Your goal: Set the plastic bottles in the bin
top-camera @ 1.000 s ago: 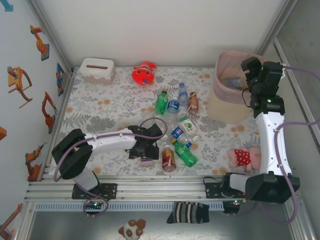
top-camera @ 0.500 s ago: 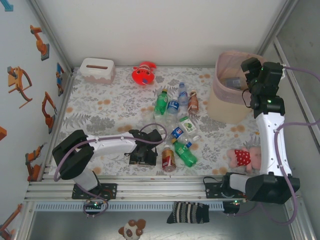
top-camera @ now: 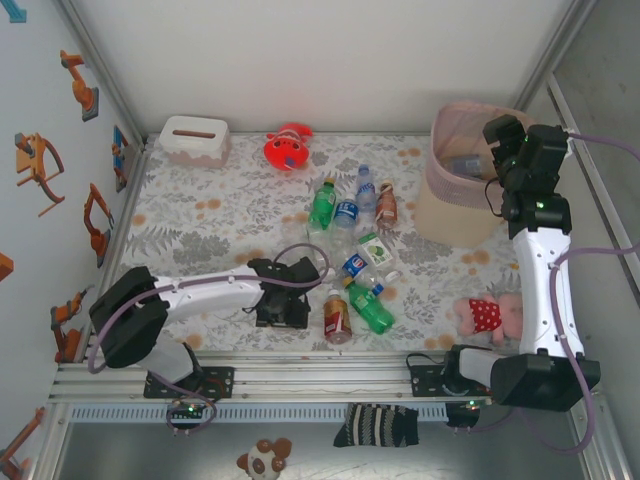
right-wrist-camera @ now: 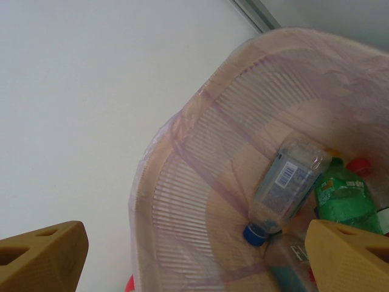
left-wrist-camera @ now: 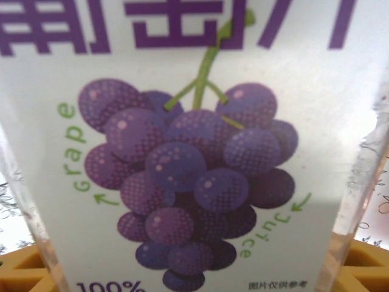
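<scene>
The step in hand looked like the pickup of the grape juice bottle (left-wrist-camera: 194, 182), which lay near the worktop's (top-camera: 200, 230) near edge, just left of the loose plastic bottles (top-camera: 350, 250) heaped at its middle. The left pincer (top-camera: 283, 310) stood half-narrowed astride its label, a yellow fingertip (left-wrist-camera: 27, 274) low on each side; whether the pads already pressed the clear wall could not be told. A good grip would probably squeeze the thin plastic gently across the body's middle, then lift straight up, clear of the brown bottle (top-camera: 337, 315) beside it. The bin (top-camera: 445, 200) stood at the far right corner, the right pincer (right-wrist-camera: 194, 255) above it, wide and holding nothing. Inside lay a clear bottle with a blue cap (right-wrist-camera: 285, 182) and a green bottle (right-wrist-camera: 346, 198).
</scene>
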Motion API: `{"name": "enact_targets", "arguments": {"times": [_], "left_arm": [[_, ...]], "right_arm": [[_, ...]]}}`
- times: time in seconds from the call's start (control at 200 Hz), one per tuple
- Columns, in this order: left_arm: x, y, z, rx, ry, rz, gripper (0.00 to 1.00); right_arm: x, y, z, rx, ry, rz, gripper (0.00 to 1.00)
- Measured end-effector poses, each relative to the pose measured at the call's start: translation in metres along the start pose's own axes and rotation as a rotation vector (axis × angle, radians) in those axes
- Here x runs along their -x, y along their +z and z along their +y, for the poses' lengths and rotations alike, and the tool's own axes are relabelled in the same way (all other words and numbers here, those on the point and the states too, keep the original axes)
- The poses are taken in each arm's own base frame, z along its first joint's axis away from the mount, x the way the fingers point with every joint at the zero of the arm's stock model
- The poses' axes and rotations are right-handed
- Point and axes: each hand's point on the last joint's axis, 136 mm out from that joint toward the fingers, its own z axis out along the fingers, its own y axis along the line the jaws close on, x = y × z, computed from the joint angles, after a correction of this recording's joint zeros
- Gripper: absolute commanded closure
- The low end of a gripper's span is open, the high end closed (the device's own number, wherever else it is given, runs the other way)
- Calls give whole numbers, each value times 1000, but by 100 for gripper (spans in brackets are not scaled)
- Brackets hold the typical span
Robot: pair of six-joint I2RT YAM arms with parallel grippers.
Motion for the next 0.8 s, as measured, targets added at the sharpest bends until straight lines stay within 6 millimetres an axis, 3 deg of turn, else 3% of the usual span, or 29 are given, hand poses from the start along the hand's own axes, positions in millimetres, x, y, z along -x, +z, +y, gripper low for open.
{"name": "enact_targets", "arguments": {"times": [0.215, 0.345, 0.646, 0.801], "left_arm": [[16, -20, 14, -7, -24, -73, 39], [34, -46, 14, -63, -17, -168, 40], [86, -122, -17, -305, 111, -485, 43], [107, -153, -42, -416, 237, -628, 42]], "right_arm": [[-7, 0, 8, 44, -15, 43, 10], [-15, -2, 24, 129, -53, 93, 12], [-42, -13, 94, 525, -157, 256, 18], [-62, -33, 126, 723, -241, 322, 18]]}}
